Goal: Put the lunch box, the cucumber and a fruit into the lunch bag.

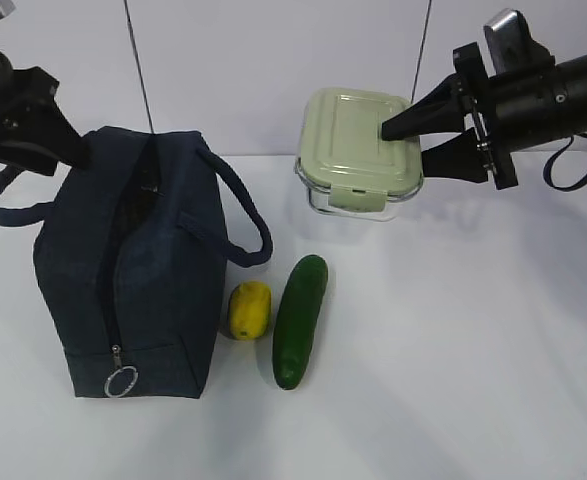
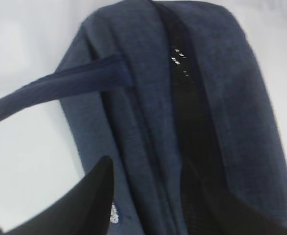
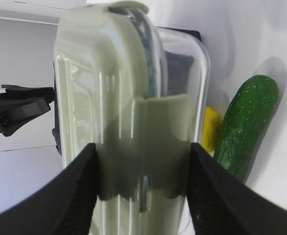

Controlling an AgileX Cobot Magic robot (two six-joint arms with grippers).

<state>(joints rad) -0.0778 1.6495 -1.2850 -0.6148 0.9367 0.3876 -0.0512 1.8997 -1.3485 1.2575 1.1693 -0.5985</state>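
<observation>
Right wrist view is showing the right tool [image 3: 142,196] pinching the box [image 3: 128,98] across its thickness, one finger on the lid, one on the clear base, at the clasp end. In the exterior view the box [image 1: 358,145] is tilting, lid facing the camera, apparently lifted near the surface's far edge, right of centre. The left tool [image 2: 145,196] is straddling a fold of the bag [image 2: 182,98] beside its zipper, closing but not yet gripping it. The bag [image 1: 133,270] is standing at the surface's left, long axis running far to near, pull ring at the near end. Judgement: the mouth should be spread wide and the box turned so its long side aligns with the zipper before lowering. Cucumber [image 1: 300,320] and fruit [image 1: 249,309] are lying beside the bag, not yet packed.
</observation>
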